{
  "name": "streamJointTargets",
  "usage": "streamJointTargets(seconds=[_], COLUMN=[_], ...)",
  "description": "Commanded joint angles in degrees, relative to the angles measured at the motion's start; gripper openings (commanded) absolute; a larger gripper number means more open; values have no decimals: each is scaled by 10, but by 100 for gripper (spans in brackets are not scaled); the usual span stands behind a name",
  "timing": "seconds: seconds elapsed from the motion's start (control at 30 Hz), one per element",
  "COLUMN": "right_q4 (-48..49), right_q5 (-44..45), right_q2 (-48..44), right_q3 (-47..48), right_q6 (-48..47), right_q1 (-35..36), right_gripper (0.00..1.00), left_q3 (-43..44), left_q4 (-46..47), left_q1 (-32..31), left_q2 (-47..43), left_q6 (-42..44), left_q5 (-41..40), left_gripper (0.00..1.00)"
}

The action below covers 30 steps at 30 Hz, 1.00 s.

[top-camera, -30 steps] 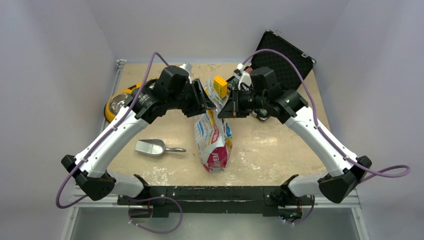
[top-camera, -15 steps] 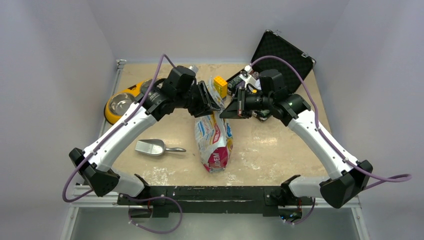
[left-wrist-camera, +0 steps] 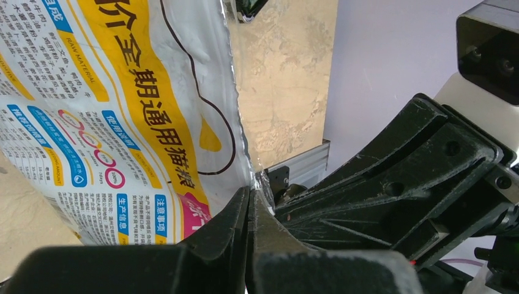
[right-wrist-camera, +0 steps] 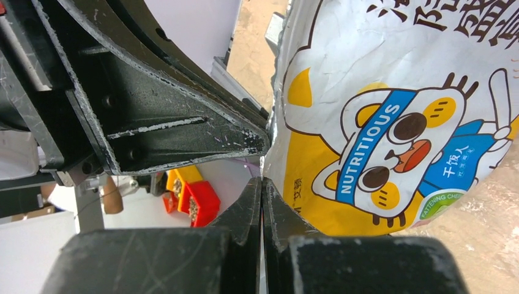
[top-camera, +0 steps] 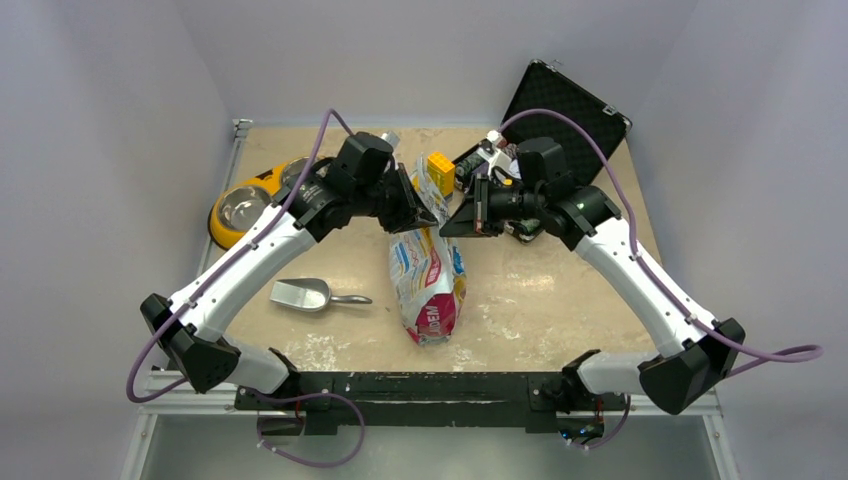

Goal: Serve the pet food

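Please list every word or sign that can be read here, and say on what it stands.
"NUTRITIOUS": on the cat's blue headband, printed on the pet food bag.
"RAW MATERIAL": on a yellow label on the bag's other face.
"全期通用猫粮": dark brown characters on the yellow band of that face.
"FATTENING": on the green badge.
"DEM": on the magenta end.
The small print and the rest of the badge and the magenta end are too small or cut off to read.

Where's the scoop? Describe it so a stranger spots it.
Start at the pet food bag in the middle. Left of it lies the scoop. It is silver metal, its thin handle pointing at the bag, unlike the yellow bowl behind.
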Motion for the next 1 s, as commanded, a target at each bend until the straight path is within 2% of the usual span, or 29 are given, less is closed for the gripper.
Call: streamJointTargets(seconds=[0.0, 0.1, 0.23, 0.43, 0.7, 0.97], right_q4=[-51, -109, -130, -177, -164, -133], right_q5=[47, 110, 154, 222, 203, 169], right_q2=[9, 35, 54, 77, 82, 69], right_q3=[74, 126, 151, 201, 208, 194], right_q6=[-57, -98, -112, -122, -131, -131], right_q1=[27, 52, 60, 61, 70, 78], right_gripper=[0, 0, 8, 13, 24, 28], left_q3=[1, -8, -39, -35, -31, -32], left_q4=[-3, 15, 53, 11, -13, 1], left_q1=[2, 2, 2, 2, 3, 3], left_q2=[-2, -16, -42, -45, -40, -36], left_q6=[21, 38, 40, 41, 35, 40], left_q5=[-4, 2, 6, -14, -25, -18], left_gripper=[0, 0, 0, 0, 0, 0])
